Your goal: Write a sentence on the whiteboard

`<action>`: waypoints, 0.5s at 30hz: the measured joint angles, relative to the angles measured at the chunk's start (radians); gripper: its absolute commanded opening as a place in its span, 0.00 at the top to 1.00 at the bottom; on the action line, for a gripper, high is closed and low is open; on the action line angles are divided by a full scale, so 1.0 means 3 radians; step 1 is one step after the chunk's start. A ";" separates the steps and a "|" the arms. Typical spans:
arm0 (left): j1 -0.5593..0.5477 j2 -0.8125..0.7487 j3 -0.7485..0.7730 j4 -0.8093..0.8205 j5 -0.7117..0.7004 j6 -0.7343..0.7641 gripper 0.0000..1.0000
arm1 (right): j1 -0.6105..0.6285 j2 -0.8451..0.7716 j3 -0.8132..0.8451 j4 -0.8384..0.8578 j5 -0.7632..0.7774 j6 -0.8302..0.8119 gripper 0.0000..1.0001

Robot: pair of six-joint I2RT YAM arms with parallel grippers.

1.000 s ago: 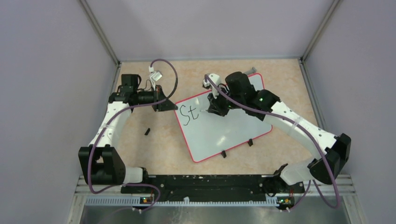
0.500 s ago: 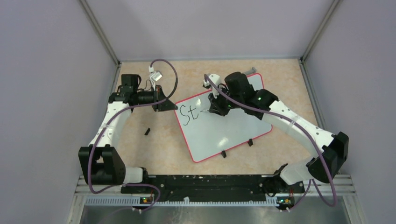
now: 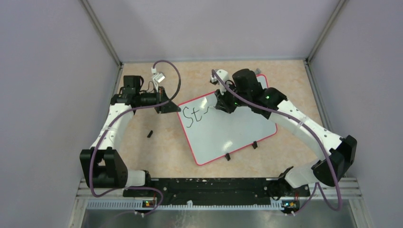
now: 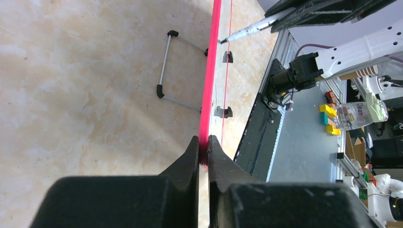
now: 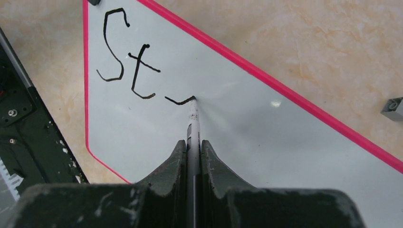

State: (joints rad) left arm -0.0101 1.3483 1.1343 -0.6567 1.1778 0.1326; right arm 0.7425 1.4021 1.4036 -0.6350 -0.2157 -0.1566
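The whiteboard lies tilted on the tan table, white with a pink-red rim. The sentence reads "St" in black, followed by a short fresh stroke. My left gripper is at the board's far-left corner, shut on the pink rim. My right gripper hangs over the board's upper middle, shut on a thin grey marker. The marker's tip touches the end of the stroke, and its white barrel also shows in the left wrist view.
A small black piece lies left of the board. A grey block rests beyond the board's far edge. A wire bracket lies beside the rim. Two black clips sit on the board's near edge. Grey walls enclose the table.
The right gripper has moved with the marker toward the far edge and slightly right, lengthening the stroke after "St". The left arm and the board have stayed still.
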 measured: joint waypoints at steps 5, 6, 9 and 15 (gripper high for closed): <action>0.0000 0.0000 0.0000 -0.0001 0.0010 0.0000 1.00 | -0.0022 0.0028 0.0085 0.0020 0.0032 -0.0001 1.00; 0.0001 0.0000 0.0000 -0.0001 0.0006 0.0000 1.00 | -0.0022 0.0041 0.0094 0.0022 0.0029 -0.0001 1.00; 0.0003 0.0000 0.0000 -0.0004 -0.0014 -0.0001 1.00 | -0.0022 0.0078 0.0128 0.0020 0.0006 0.0001 1.00; 0.0004 0.0000 0.0000 -0.0004 -0.0051 -0.0001 1.00 | -0.0011 0.0140 0.0154 0.0047 -0.0084 0.0005 1.00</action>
State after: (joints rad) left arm -0.0090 1.3483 1.1343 -0.6579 1.1625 0.1322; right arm 0.7391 1.4441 1.4498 -0.6209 -0.2409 -0.1551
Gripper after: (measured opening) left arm 0.083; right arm 0.086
